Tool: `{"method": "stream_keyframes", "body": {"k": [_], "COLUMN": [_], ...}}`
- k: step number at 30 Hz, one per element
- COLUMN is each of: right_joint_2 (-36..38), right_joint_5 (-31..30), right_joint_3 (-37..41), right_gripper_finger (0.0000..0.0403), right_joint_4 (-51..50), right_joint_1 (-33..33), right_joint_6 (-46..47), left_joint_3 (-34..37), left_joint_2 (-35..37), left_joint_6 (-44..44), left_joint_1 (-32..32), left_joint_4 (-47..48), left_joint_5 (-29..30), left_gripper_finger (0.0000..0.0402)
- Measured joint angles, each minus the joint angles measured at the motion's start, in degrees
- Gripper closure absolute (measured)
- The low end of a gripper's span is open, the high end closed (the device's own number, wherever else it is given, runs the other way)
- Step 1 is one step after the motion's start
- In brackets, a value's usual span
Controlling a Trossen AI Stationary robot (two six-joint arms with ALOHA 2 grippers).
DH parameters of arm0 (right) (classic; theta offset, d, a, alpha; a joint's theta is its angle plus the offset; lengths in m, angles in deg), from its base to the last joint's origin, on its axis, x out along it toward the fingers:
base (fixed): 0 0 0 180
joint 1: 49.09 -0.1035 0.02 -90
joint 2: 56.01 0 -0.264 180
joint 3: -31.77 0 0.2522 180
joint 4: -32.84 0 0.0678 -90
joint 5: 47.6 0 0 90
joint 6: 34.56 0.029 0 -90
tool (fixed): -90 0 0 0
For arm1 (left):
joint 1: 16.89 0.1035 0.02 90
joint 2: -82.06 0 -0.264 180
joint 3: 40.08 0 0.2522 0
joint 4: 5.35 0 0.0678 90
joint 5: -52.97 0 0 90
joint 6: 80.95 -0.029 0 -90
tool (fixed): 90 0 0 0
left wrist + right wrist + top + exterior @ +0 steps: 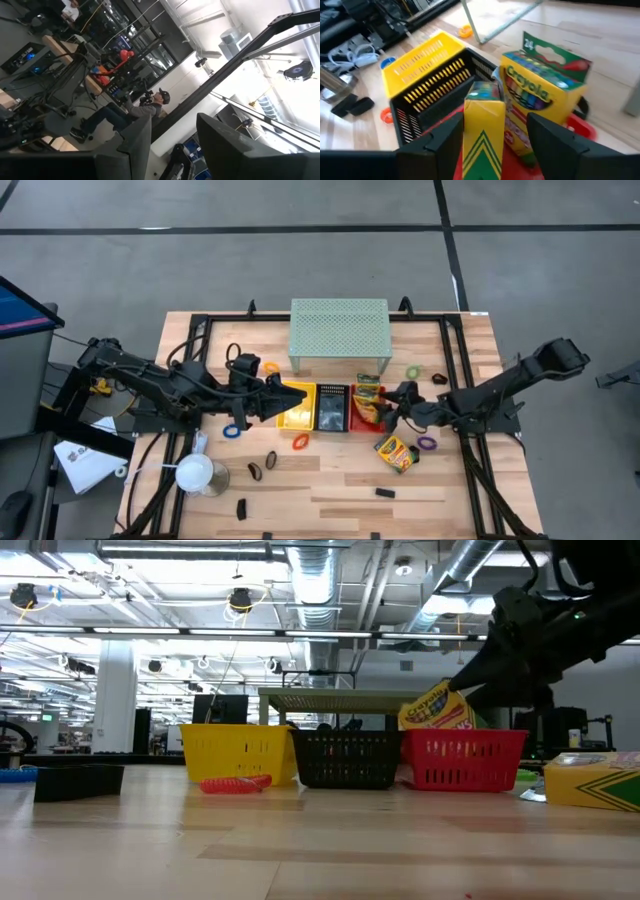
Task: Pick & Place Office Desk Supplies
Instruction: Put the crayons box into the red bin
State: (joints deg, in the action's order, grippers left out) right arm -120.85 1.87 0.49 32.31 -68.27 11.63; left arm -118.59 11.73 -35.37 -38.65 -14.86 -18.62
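Observation:
Three small baskets stand in a row: yellow [296, 416], black [332, 407] and red [363, 420]. My right gripper [492, 125] hovers open over the red basket [580, 125]. A yellow-green crayon box [482, 130] stands upright between its fingers, with a gap showing on one side. A second Crayola box [540, 95] leans in the red basket and sticks out above it [437, 710]. My left gripper [298, 396] is open and empty above the yellow basket, pointing up into the room [172, 145]. A third crayon box [397, 452] lies flat on the table.
The pale green mesh shelf [339, 328] stands behind the baskets. Ring bands lie around: orange [271, 367], blue [232, 430], red-orange [300, 442], green [413, 371], purple [428, 443]. Black clips [270, 460] [385, 493] and a white lamp-like object [197, 473] sit near the front.

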Motion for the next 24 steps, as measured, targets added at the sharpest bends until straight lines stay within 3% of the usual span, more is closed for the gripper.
{"method": "stream_keyframes", "body": {"k": [8, 18, 24], "right_joint_2": [7.0, 11.3, 11.3], "right_joint_5": [0.1, 2.9, 4.2], "right_joint_3": [0.0, -1.7, -5.0], "right_gripper_finger": [0.021, 0.0224, 0.0225], "right_joint_4": [-11.2, -13.0, -12.9], "right_joint_1": [0.0, -0.1, -4.1], "right_joint_6": [2.0, 1.7, -0.9], "left_joint_3": [0.0, 0.0, 0.0], "left_joint_2": [0.0, 0.0, 0.0], "left_joint_6": [-0.3, -0.3, -1.5], "left_joint_1": [0.0, 0.0, 0.0], "left_joint_4": [-0.5, -1.0, 0.0], "left_joint_5": [0.0, 0.0, 0.0], "left_gripper_finger": [0.0247, 0.0247, 0.0247]}}
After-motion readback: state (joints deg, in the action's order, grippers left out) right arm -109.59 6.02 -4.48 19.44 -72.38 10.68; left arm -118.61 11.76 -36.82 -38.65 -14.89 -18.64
